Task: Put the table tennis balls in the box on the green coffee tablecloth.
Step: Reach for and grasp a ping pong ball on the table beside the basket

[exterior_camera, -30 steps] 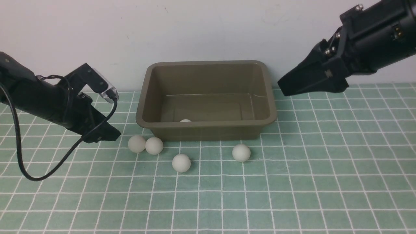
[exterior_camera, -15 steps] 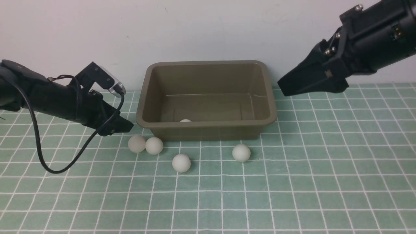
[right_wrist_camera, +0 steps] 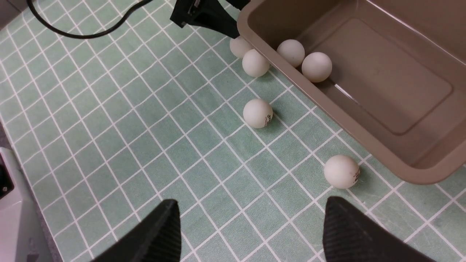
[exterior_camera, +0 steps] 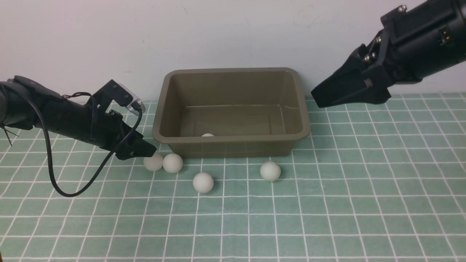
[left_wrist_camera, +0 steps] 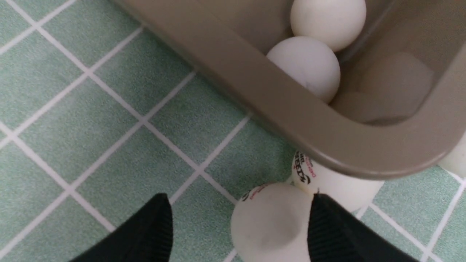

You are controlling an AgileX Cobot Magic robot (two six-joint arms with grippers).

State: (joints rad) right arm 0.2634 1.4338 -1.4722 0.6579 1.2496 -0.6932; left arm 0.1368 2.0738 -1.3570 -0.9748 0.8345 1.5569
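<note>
The olive-brown box [exterior_camera: 229, 139] stands at the back of the green coffee tablecloth [exterior_camera: 327, 203]. Several table tennis balls lie in front of it: a touching pair [exterior_camera: 153, 162] [exterior_camera: 172, 163], one in the middle [exterior_camera: 203, 182] and one to the right [exterior_camera: 270, 171]. Two more balls [right_wrist_camera: 290, 52] [right_wrist_camera: 316, 66] rest inside the box. My left gripper [exterior_camera: 147, 149] is open and low at the leftmost ball [left_wrist_camera: 271, 222], which lies just beyond its fingertips. My right gripper [exterior_camera: 320, 96] hangs open and empty, high beside the box's right end.
A white wall rises close behind the box. The left arm's black cable [exterior_camera: 72, 191] loops down onto the cloth at the left. A pale device edge [right_wrist_camera: 14, 218] shows at the cloth's border in the right wrist view.
My left arm has moved right and forward, bringing its open jaws from short of the balls to just above the leftmost ball. The right arm and the balls have not moved.
</note>
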